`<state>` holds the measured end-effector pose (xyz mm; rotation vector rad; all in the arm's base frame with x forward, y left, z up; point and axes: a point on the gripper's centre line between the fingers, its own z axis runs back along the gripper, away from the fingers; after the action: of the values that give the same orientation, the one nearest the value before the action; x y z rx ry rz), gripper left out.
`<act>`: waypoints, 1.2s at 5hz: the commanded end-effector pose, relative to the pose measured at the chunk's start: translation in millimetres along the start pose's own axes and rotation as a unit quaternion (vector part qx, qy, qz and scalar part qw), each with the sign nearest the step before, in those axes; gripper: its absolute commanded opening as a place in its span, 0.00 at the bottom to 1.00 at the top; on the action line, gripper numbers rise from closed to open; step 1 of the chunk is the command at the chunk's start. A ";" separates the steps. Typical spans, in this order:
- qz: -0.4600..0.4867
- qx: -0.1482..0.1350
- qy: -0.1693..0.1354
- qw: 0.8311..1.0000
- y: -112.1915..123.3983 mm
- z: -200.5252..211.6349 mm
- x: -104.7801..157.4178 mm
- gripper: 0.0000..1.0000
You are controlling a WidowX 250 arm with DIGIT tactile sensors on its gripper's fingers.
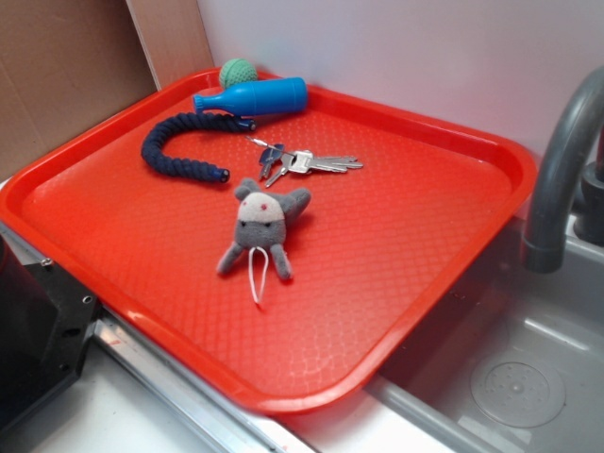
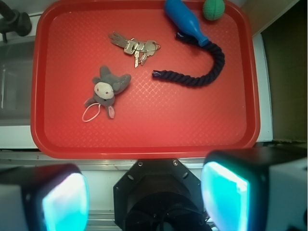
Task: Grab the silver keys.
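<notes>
On the exterior view I see the red tray (image 1: pixel 425 274) resting partly over a steel sink (image 1: pixel 510 377), with a grey faucet (image 1: pixel 557 160) at its right. The silver keys (image 1: pixel 300 162) lie flat near the tray's middle toward the far side, just beyond the grey plush toy (image 1: pixel 261 226) and apart from it. A dark blue rope (image 1: pixel 179 146) curves to their left, its far end by a blue bottle-shaped toy (image 1: pixel 253 97), and a green ball (image 1: pixel 238 72) sits in the far corner.

From the wrist view, my tool (image 2: pixel 144 195) hangs off the tray's near edge with its two pads (image 2: pixel 65 202) spread wide and nothing between them. The silver keys (image 2: pixel 134 45) sit in the tray's upper half, left of the rope's free end (image 2: pixel 156 74) and above the plush toy (image 2: pixel 107 89).
</notes>
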<state>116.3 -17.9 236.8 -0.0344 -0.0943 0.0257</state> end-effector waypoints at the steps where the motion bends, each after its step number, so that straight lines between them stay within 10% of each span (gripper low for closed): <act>1: 0.000 0.000 0.000 1.000 0.0 0.0 0.0 1.00; 4: 0.365 -0.005 -0.084 0.927 38.5 -82.3 66.8 1.00; 6: 0.365 -0.005 -0.084 0.927 38.5 -82.3 66.8 1.00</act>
<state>188.3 11.6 155.0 -0.0749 -0.2284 0.7527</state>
